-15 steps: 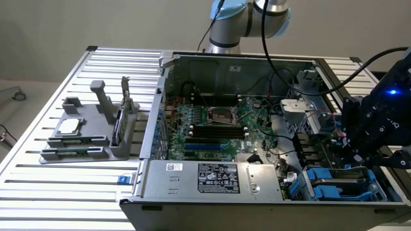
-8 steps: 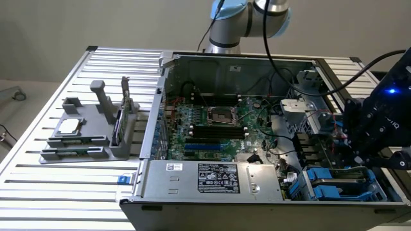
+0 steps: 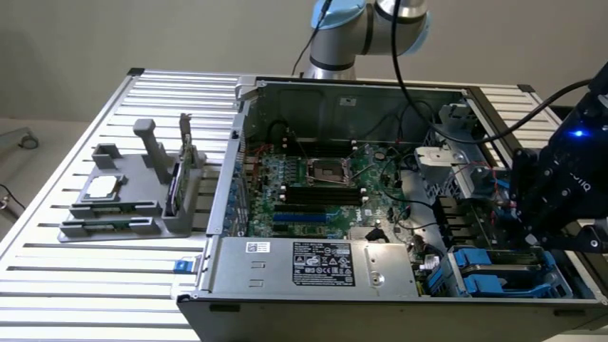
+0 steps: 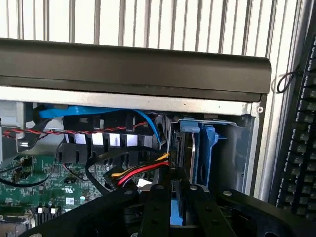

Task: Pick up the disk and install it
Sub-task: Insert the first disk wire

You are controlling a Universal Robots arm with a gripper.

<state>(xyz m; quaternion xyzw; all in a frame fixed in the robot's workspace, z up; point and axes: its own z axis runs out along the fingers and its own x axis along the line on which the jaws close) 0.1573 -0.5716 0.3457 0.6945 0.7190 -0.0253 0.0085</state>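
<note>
In the wrist view the disk (image 4: 206, 148) stands edge-on in the drive bay at the corner of the open computer case (image 4: 138, 64), its blue carrier bracket facing me. My gripper (image 4: 174, 191) reaches toward it, and its two black fingers (image 4: 159, 207) sit close together with a strip of the blue carrier between them. In the exterior view my gripper (image 3: 537, 239) hangs low over the blue-railed drive bays (image 3: 485, 274) at the case's front corner, on the exterior view's right. The disk's label is hidden.
Red, yellow and black power cables (image 4: 138, 170) and a blue data cable (image 4: 74, 111) run beside the bay. The motherboard (image 3: 314, 185) and power supply (image 3: 304, 263) fill the case. A grey parts stand (image 3: 133, 192) sits on the slatted table. A keyboard (image 4: 301, 138) lies outside the case.
</note>
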